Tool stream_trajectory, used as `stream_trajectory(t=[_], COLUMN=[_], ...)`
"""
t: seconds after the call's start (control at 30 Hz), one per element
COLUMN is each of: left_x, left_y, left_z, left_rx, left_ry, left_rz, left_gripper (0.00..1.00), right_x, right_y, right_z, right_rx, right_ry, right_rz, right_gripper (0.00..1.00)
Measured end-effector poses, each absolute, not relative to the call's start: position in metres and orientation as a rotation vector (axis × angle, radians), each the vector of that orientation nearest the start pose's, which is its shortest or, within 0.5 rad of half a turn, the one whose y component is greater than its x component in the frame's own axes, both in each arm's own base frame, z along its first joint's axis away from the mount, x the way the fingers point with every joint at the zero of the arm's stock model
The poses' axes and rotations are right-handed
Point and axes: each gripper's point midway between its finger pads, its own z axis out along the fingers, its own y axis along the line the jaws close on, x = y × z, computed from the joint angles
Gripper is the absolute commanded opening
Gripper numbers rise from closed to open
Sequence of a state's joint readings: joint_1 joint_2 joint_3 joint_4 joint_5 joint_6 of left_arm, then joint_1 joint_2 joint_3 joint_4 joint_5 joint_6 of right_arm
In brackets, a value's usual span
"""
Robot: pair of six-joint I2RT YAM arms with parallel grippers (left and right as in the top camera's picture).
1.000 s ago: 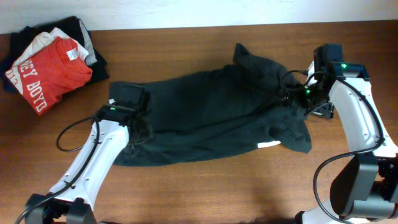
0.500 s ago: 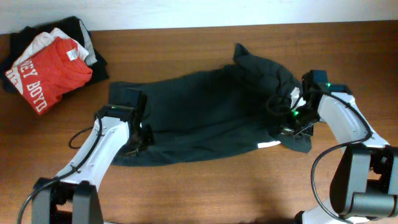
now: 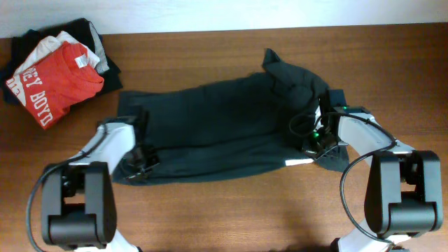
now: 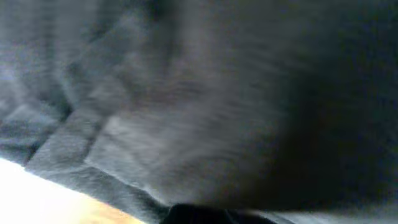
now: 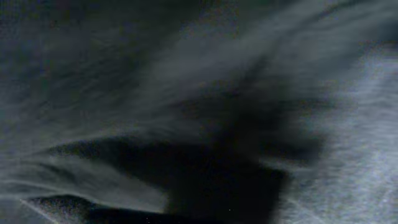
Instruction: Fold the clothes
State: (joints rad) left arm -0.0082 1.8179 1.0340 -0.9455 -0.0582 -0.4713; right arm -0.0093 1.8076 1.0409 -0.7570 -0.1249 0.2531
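Overhead: shirt (image 3: 224,129) spread on table (image 3: 224,210), right of red pile (image 3: 59,77). At its pile-side end, left claw (image 3: 142,155); at the far end, right claw (image 3: 316,137). Both have come down, probably smoothing before folding.
Left wrist: mostly fabric, can't tell grip.
Right wrist: same.

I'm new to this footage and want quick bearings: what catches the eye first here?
A big dark T-shirt lies spread across the middle of the table, with the left gripper and right gripper down on its two ends. In the table's far left corner sits a pile of folded clothes topped by a red T-shirt with white lettering.
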Motion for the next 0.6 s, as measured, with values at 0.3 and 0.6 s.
stream_trajectory(t=[0.3,0.6], left_x=[0.193,0.231], left_y=[0.059,0.033], left_z=[0.006,0.121], left_rx=[-1.127,-0.750], left_ry=[3.328,2.872], left_rz=[0.365,-0.089], left_gripper=[0.01,0.01], right_x=[0.264,0.259], right_y=[0.003,-0.006], right_z=[0.001,0.099], right_rx=[0.670,0.595], right_ry=[3.225,2.937], right_rz=[-0.003,0.006], right_gripper=[0.04,0.29])
